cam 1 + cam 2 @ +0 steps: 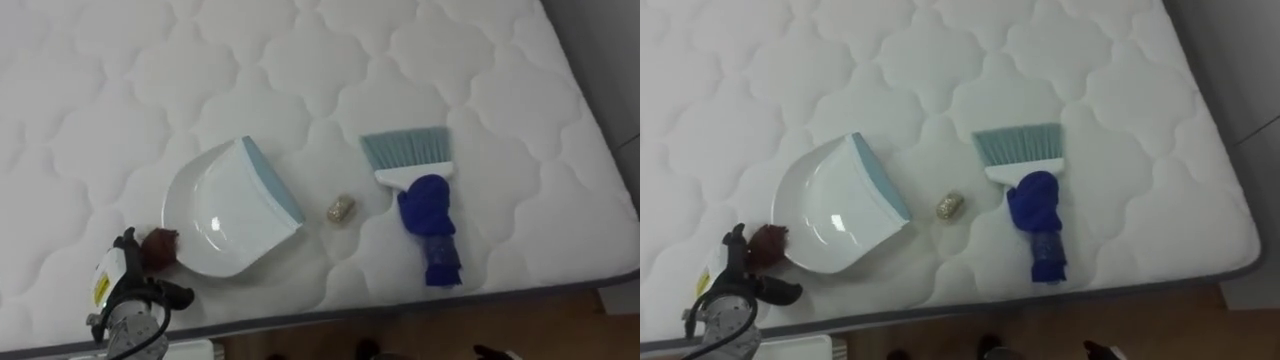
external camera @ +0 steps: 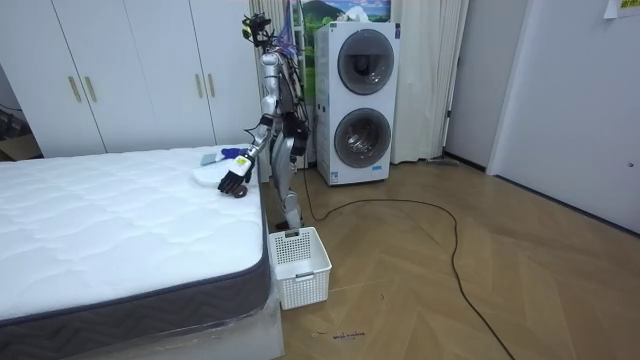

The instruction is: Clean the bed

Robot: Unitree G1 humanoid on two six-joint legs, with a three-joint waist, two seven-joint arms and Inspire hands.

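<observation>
A white dustpan (image 1: pixel 228 208) with a pale blue lip lies on the white quilted mattress (image 1: pixel 120 100), its dark red handle end (image 1: pixel 160 246) pointing to the lower left. A small tan scrap (image 1: pixel 341 210) lies just right of the lip. Further right rests a hand brush (image 1: pixel 425 205) with teal bristles and a blue handle, bristles pointing away from me. My left hand (image 1: pixel 132 285) hovers at the mattress's near edge right beside the handle end, fingers relaxed and open, holding nothing. In the room view, that hand (image 2: pixel 232 181) reaches over the bed's corner.
I stand at the bed's side by its corner. The mattress edge (image 1: pixel 560 290) runs along the bottom and right, with wood floor beyond. A white basket (image 2: pixel 298 265) sits on the floor by the bed. A stacked washer and dryer (image 2: pixel 357 105) stand behind me.
</observation>
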